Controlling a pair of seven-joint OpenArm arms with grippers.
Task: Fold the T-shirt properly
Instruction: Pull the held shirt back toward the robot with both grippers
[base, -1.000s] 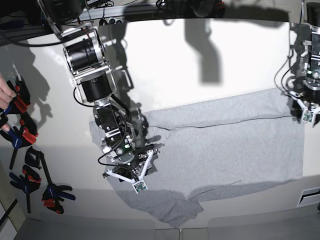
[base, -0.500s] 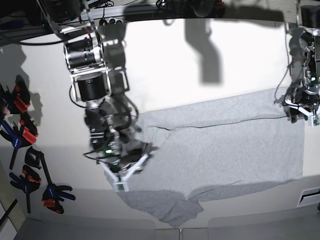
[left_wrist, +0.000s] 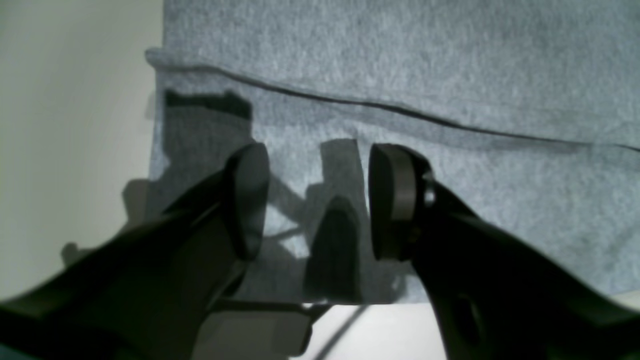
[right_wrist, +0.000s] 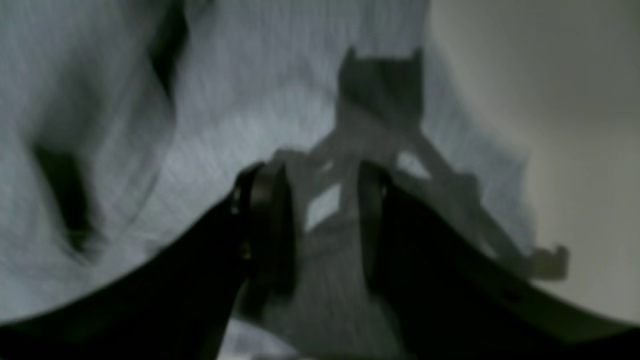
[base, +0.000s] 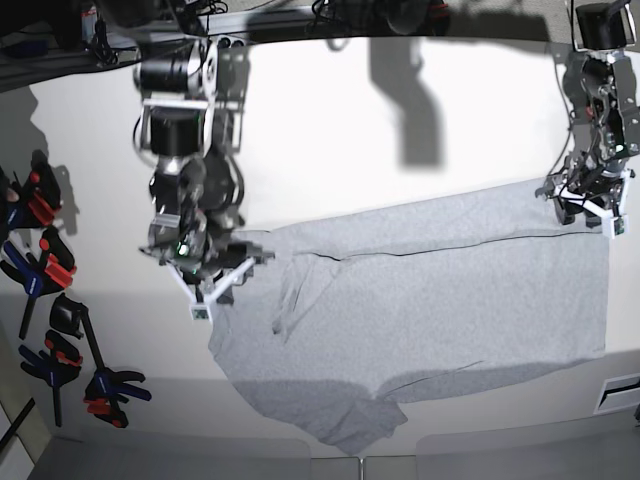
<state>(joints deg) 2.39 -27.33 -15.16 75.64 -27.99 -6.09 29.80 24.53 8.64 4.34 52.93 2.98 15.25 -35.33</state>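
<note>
The light grey T-shirt (base: 450, 290) lies spread on the white table (base: 400, 120), plain side up, with a folded upper edge and a sleeve bunched at the bottom. My right gripper (base: 213, 286) hovers over the shirt's left edge. In the right wrist view it (right_wrist: 320, 225) is open with only cloth (right_wrist: 250, 75) beneath it, and that view is blurred. My left gripper (base: 586, 206) is over the shirt's far right corner. In the left wrist view it (left_wrist: 317, 200) is open and empty above the fold line of the shirt (left_wrist: 450, 60).
Several blue and black spring clamps (base: 45, 275) with red tips lie along the table's left edge. A white fixture (base: 620, 392) sits at the lower right edge. The table's front edge runs just below the shirt's bottom sleeve.
My right gripper has moved up and left, from the shirt's lower left part to its left edge, and a crease now shows there. My left gripper has risen slightly at the right corner.
</note>
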